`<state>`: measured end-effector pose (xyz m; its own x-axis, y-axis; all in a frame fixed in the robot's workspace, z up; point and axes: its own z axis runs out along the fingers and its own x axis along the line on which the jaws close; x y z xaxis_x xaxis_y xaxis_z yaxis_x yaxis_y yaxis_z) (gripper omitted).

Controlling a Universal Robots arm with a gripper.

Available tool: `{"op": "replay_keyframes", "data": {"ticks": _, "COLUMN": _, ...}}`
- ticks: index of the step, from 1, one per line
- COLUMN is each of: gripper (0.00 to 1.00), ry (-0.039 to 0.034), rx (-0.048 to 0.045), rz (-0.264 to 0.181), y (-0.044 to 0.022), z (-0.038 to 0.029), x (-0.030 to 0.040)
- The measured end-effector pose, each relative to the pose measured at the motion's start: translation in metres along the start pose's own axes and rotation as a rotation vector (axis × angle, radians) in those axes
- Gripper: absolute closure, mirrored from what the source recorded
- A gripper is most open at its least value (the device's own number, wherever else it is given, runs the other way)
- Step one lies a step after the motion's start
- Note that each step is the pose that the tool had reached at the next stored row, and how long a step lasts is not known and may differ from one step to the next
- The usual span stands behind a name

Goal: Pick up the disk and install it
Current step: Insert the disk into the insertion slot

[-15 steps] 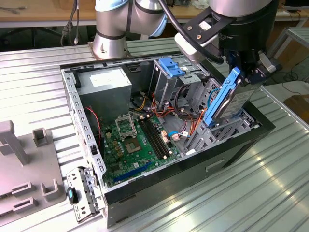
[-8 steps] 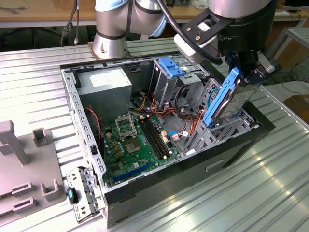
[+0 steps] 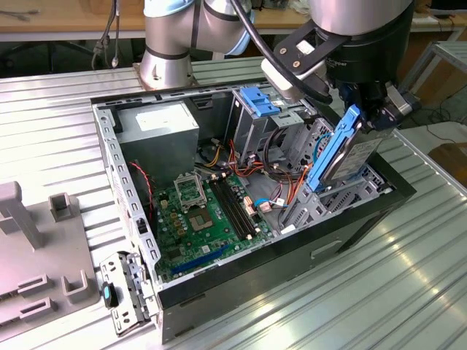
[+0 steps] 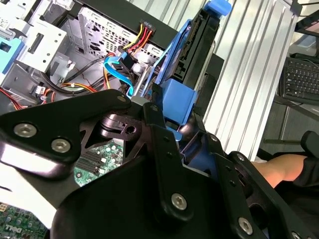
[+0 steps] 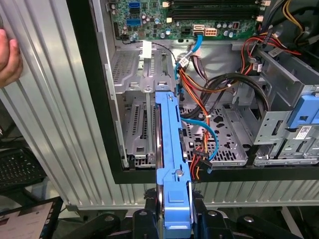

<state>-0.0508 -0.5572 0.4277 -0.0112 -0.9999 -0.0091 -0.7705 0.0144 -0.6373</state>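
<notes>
The disk [image 3: 341, 157], a dark grey drive in bright blue rails, hangs steeply tilted over the open computer case [image 3: 292, 251], at the corner on the exterior view's right. Its lower end dips among the grey drive bays [image 3: 321, 200]. My gripper [image 3: 368, 109] is shut on the disk's upper end. In the first wrist view the disk's blue rail [image 5: 169, 144] runs from my gripper [image 5: 172, 221] toward a grey metal bay [image 5: 137, 119] inside the case. The second wrist view looks past the black fingers [image 4: 164, 144] at the disk [image 4: 192, 47] edge-on.
A green motherboard [image 3: 201, 211], loose coloured cables [image 3: 281, 171], a power supply [image 3: 157, 127] and a cage with a fixed blue bracket [image 3: 257, 102] fill the case. A grey fixture [image 3: 29, 240] lies at the exterior view's left. A person's hand [image 5: 7, 55] rests on the ribbed table.
</notes>
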Motion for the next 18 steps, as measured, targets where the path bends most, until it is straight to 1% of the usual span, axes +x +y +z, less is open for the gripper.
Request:
{"op": "replay_keyframes", "data": {"ticks": 11, "gripper": 0.63, "ry": -0.0003, "rx": 0.0078, "rz": 0.0, "y": 0.0049, "z": 0.006, "x": 0.0001}}
{"op": "replay_keyframes", "data": {"ticks": 15, "gripper": 0.63, "ry": -0.0003, "rx": 0.0085, "rz": 0.0, "y": 0.006, "z": 0.0072, "x": 0.0001}}
{"op": "replay_keyframes", "data": {"ticks": 18, "gripper": 0.63, "ry": -0.0013, "rx": 0.0088, "rz": 0.0, "y": 0.0078, "z": 0.0094, "x": 0.0001}}
